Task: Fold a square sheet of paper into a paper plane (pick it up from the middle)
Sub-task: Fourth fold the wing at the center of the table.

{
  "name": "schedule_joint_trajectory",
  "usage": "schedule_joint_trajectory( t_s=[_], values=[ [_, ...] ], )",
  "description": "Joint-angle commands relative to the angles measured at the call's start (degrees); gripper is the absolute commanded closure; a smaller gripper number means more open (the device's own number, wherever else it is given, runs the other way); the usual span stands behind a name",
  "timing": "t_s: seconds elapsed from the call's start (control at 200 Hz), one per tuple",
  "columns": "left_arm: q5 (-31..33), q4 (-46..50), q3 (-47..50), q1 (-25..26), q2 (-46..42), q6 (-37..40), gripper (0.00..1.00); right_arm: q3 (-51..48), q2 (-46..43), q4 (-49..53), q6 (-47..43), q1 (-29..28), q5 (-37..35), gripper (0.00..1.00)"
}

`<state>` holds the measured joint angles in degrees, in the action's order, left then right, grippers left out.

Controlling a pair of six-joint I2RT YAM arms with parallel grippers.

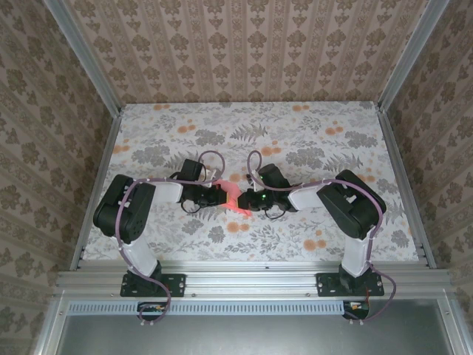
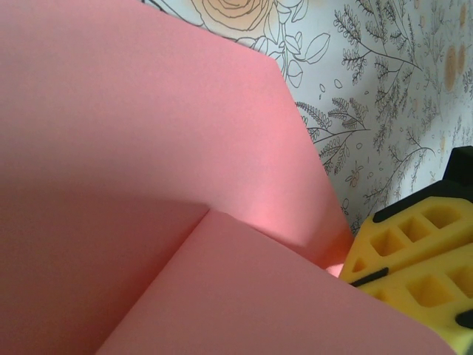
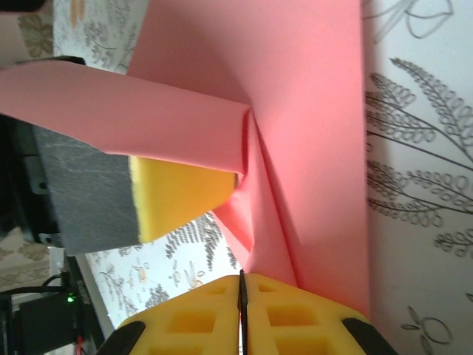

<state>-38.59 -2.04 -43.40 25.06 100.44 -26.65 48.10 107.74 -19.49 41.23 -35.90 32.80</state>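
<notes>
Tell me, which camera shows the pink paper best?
Right wrist: the paper sits close, its creases and folded flap sharp. Left wrist shows a broad pink sheet with one fold edge. From the top it looks tiny and far.

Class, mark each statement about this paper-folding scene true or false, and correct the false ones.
1. The pink paper sits between both grippers near the table's middle. True.
2. The paper is a flat, unfolded sheet. False: it shows creases and overlapping flaps.
3. The right gripper is shut on the paper's edge. True.
4. The left gripper stands wide open, away from the paper. False: it is shut on the paper.
5. The table is plain white. False: it bears leaf and flower prints.
</notes>
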Motion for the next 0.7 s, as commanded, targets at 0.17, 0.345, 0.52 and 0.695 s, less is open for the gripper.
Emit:
schedule_joint_trajectory(
  t_s=[0.17,0.345,0.52,0.695],
  values=[
    [-0.3,6.3,-0.7,-0.4,0.7,2.4,1.00,0.6,-0.8,6.5,-4.7,-0.7,-2.6,0.89],
    [-1.2,7.8,-1.8,-0.5,-0.2,2.7,1.00,0.5,-0.8,6.5,-5.2,-0.8,-2.8,0.89],
    [-1.9,9.0,-3.0,-0.5,-1.3,2.4,1.00,0.7,-0.6,7.1,-5.9,-1.3,-3.5,0.89],
    [-2.9,9.3,-3.6,-1.0,-2.4,1.6,1.00,1.1,-0.6,9.6,-8.0,-2.2,-5.4,0.89]
  ],
)
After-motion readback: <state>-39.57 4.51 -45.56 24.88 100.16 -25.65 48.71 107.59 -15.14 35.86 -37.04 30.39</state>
